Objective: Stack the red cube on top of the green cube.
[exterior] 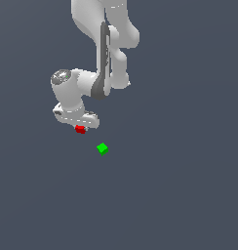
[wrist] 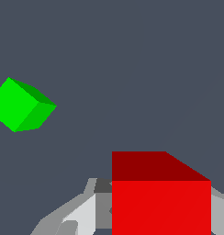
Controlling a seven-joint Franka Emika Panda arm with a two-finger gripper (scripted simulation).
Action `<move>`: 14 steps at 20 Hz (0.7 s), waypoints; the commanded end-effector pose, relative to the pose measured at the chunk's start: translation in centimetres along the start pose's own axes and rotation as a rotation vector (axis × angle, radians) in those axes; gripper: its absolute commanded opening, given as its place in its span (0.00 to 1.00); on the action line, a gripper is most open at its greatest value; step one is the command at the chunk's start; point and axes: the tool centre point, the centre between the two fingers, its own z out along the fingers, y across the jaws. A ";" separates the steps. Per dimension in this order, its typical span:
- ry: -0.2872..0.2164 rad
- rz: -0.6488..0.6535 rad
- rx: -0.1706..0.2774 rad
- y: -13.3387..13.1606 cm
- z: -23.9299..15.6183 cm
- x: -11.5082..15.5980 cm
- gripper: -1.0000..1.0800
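Note:
The red cube (exterior: 80,129) sits between the fingers of my white gripper (exterior: 80,126), which is shut on it. In the wrist view the red cube (wrist: 160,197) fills the space between the two grey fingers (wrist: 103,209), and both pads touch its sides. The green cube (exterior: 102,148) rests on the dark floor a short way off, toward the exterior view's right and nearer the camera. It also shows in the wrist view (wrist: 19,105), apart from the red cube and turned at an angle to it. Whether the red cube is off the floor I cannot tell.
The white arm (exterior: 104,44) rises from the gripper toward the top of the exterior view. The floor (exterior: 179,185) is a plain dark grey-blue surface with no other objects in sight.

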 end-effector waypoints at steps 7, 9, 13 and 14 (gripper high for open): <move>0.001 0.000 0.001 -8.3 2.2 3.7 0.00; 0.000 0.000 0.000 -9.7 2.6 4.4 0.00; 0.000 0.000 0.000 -11.5 3.0 5.3 0.00; 0.000 0.000 -0.001 -11.8 3.1 5.5 0.00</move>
